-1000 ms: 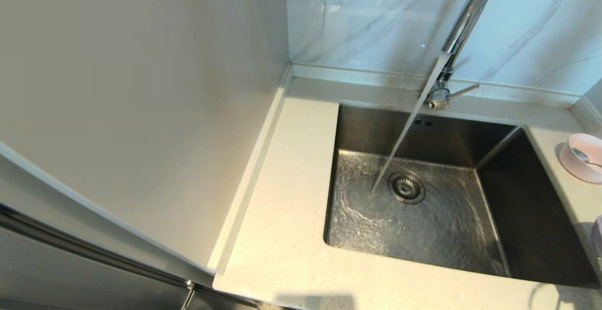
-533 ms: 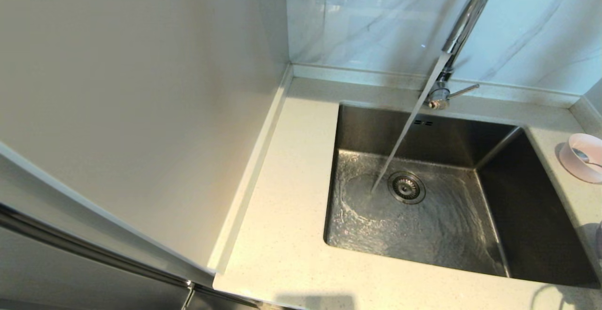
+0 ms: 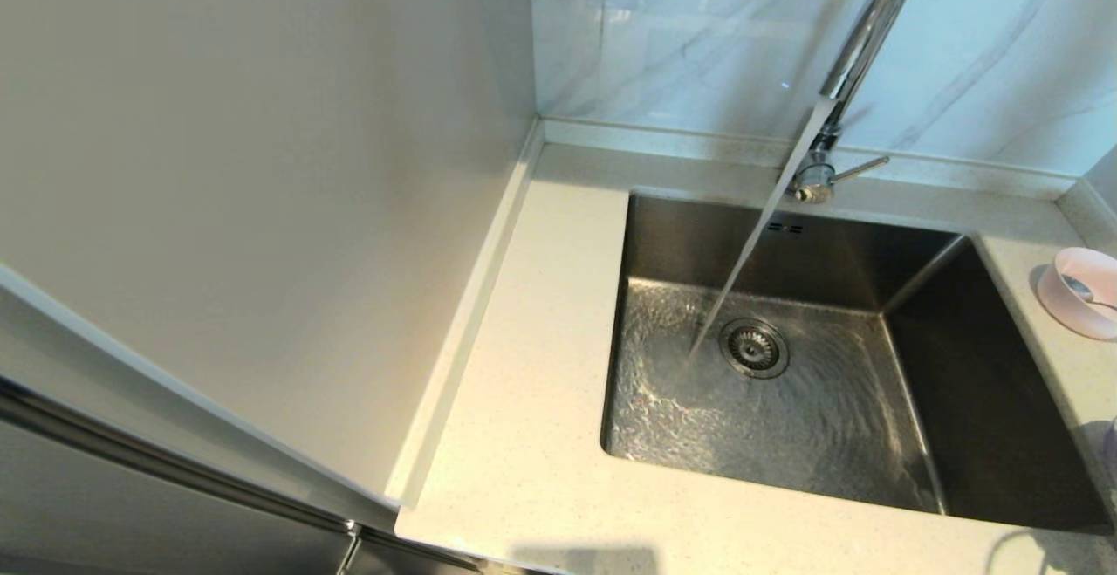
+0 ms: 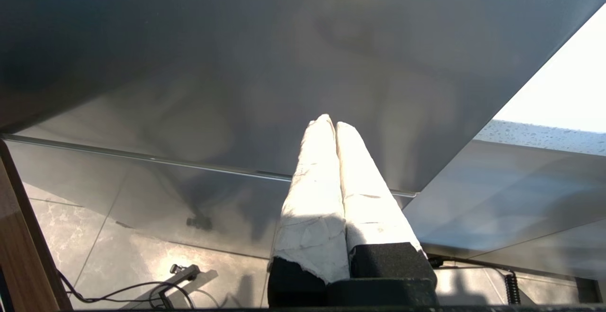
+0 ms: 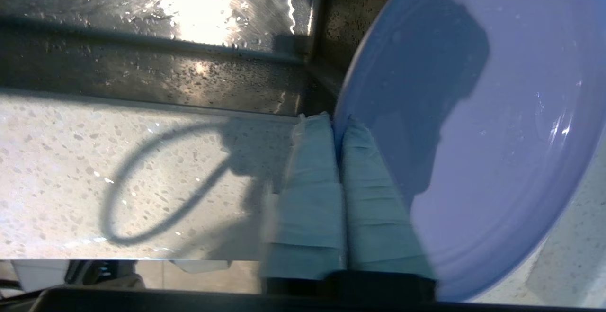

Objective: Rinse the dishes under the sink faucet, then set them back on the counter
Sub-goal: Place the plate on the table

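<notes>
Water runs from the chrome faucet [image 3: 860,43] into the steel sink [image 3: 986,400], landing just left of the drain strainer [image 3: 754,348]. The pink bowl [image 3: 1069,304] stands on the counter [image 3: 541,400] right of the sink, and the spoon [image 3: 1082,289] lies in it. My right gripper [image 5: 338,119] is shut on the rim of the lilac plate [image 5: 497,113]. It holds the plate over the counter by the sink's near right corner, almost outside the head view. My left gripper [image 4: 330,123] is shut on nothing, parked low beside a grey cabinet panel.
A tall pale panel [image 3: 262,165] walls off the counter's left side. The marble wall [image 3: 681,25] rises behind the faucet, whose lever [image 3: 860,167] points right. Two overflow slots [image 3: 785,228] sit in the sink's back wall. A cable's shadow [image 5: 156,184] lies on the counter.
The sliver of lilac plate at the head view's right edge has slid further right, almost out of sight. Water keeps flowing; the bowl and spoon have not moved.
</notes>
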Tool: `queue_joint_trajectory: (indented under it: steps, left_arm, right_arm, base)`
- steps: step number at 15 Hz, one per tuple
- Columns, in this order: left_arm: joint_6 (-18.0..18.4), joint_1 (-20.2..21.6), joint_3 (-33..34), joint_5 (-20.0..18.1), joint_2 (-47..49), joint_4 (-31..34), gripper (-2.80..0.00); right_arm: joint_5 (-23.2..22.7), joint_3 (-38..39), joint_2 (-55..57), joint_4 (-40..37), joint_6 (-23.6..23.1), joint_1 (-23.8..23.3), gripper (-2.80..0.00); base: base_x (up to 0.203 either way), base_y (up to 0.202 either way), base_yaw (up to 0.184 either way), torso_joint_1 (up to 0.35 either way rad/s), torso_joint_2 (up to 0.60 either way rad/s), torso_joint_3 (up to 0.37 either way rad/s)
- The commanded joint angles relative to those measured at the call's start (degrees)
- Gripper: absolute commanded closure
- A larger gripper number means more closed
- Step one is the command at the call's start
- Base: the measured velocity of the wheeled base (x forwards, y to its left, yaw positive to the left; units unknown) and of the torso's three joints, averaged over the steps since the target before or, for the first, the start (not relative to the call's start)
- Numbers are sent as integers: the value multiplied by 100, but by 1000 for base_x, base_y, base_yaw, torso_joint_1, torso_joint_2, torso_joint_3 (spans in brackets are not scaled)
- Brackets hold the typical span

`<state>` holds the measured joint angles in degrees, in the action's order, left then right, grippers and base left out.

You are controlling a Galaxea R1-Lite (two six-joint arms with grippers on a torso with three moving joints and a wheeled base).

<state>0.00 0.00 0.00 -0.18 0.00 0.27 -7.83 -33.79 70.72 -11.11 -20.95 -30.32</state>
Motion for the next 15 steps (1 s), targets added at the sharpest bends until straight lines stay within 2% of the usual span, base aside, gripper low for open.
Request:
queue_joint_trajectory:
  steps: [1, 8, 11, 15]
  left_arm:
    - [0, 0, 0, -8, 0, 0, 0]
    - [0, 0, 0, 1, 0, 0, 0]
    - [0, 0, 0, -8, 0, 0, 0]
    - [0, 0, 0, 1, 0, 0, 0]
  right_arm:
    - [-8, 13, 3, -6, -23, -19, -280]
    - [-17, 13, -5, 16, -7, -27, -280]
    - [-85, 17, -49, 394, 1, -15, -280]
    - [-786, -95, -422, 1268, -45, -7, -280]
  base:
    - [0, 0, 0, 0, 0, 0]
    - [0, 0, 0, 0, 0, 0]
    - [0, 0, 0, 0, 0, 0]
    - [0, 0, 0, 0, 0, 0]
